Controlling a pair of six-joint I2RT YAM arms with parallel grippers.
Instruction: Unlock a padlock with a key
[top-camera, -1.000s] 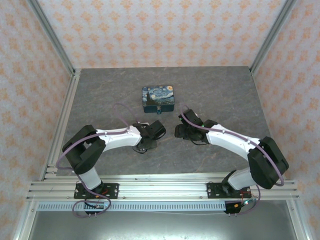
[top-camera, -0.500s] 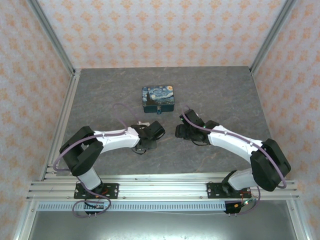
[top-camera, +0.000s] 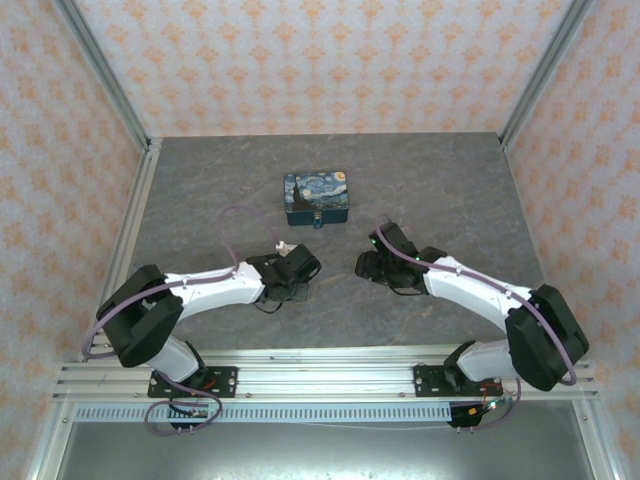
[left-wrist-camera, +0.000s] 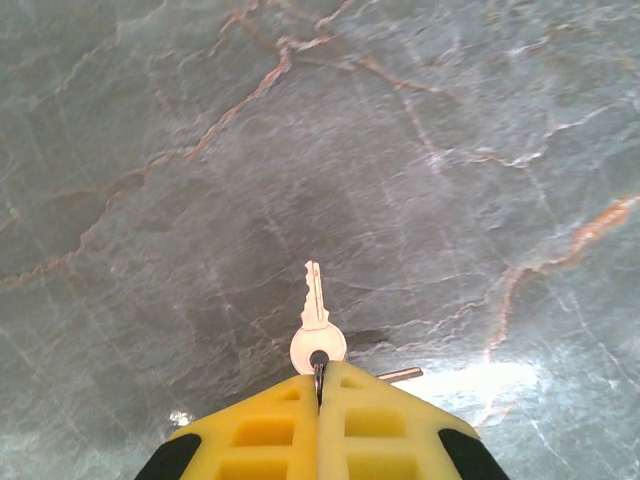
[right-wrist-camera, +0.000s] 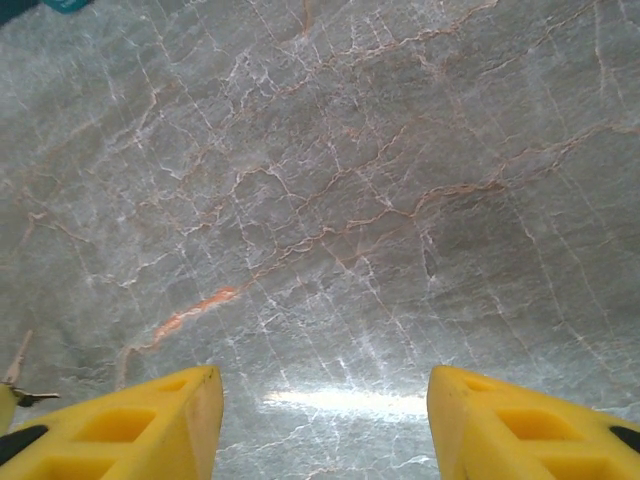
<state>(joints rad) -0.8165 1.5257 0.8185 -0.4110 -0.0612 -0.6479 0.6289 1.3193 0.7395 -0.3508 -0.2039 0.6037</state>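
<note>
The key is pinched at its ring end by the closed left gripper, so the approach is judged to be in hand. The padlock, too small for detail to be made out, is seen at the front of the starry-night tin. The key would next be taken by the right gripper, which is spread open.

I see the key, small, pale metal, its ring pinched between the left gripper's closed fingertips, blade pointing away. The tiny teal padlock sits against the tin's near side.
</note>
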